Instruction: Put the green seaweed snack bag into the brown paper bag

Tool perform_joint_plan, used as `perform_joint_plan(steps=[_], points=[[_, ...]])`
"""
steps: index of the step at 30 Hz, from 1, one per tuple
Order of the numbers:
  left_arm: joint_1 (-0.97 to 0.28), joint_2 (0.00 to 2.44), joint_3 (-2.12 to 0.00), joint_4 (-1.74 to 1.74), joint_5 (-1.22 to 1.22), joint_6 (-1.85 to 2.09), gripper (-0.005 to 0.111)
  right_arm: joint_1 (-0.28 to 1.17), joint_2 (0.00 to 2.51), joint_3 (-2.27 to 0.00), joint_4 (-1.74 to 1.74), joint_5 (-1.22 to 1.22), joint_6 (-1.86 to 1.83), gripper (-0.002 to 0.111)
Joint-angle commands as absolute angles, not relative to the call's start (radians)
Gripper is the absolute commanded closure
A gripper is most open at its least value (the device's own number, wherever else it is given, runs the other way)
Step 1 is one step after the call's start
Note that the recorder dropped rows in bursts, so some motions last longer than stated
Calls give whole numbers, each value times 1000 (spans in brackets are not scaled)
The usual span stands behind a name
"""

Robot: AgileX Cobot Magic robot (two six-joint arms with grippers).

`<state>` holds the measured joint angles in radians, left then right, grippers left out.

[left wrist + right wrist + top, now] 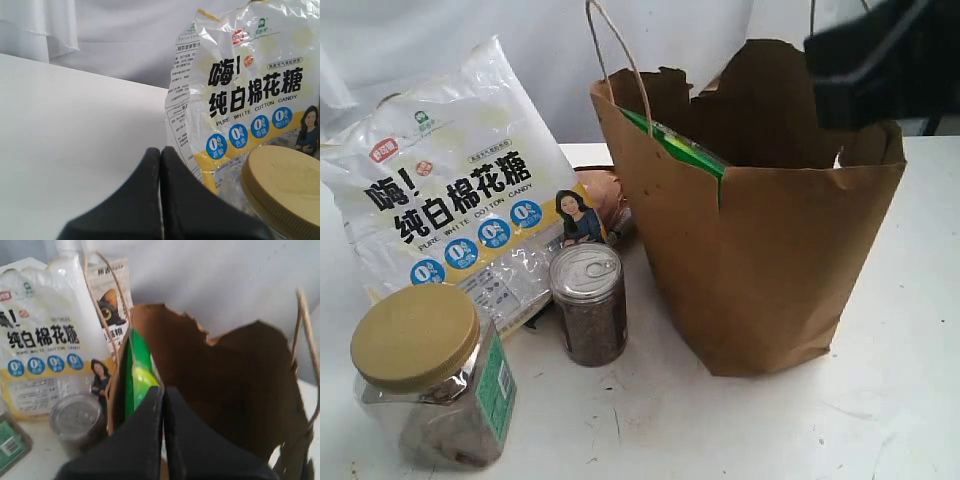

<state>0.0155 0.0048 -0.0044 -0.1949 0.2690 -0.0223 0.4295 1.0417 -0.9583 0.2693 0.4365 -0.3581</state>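
At the lower middle of the left wrist view, the left gripper [161, 150] has its 2 fingers pressed together and empty, apparently idle. Right of centre in the exterior view, the green seaweed snack bag [682, 148] stands inside the brown paper bag [770, 270], propped against the left wall. Only its top edge shows. The right gripper [865, 65], upper right, is blurred; its wrist view shows its fingers together, holding nothing.

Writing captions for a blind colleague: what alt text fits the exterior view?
A green seaweed snack bag pokes up inside a torn brown paper bag on a white table; a white cotton-candy bag, small can and yellow-lidded jar stand to its left.
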Motion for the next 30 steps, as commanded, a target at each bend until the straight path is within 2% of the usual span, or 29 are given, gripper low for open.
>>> perform_joint_plan(steps=[1, 9, 16, 23, 30], points=[[19, 0, 0, -193, 265, -21, 107, 422, 993, -818, 301, 440, -307, 108], [19, 0, 0, -193, 265, -21, 107, 422, 988, -747, 290, 486, -309, 108], [19, 0, 0, -193, 265, -21, 107, 403, 945, -742, 137, 450, -306, 108], [19, 0, 0, -193, 265, -21, 107, 217, 699, -545, 130, 225, -300, 108], [19, 0, 0, -193, 265, -21, 107, 35, 342, -260, 130, 198, -202, 108]])
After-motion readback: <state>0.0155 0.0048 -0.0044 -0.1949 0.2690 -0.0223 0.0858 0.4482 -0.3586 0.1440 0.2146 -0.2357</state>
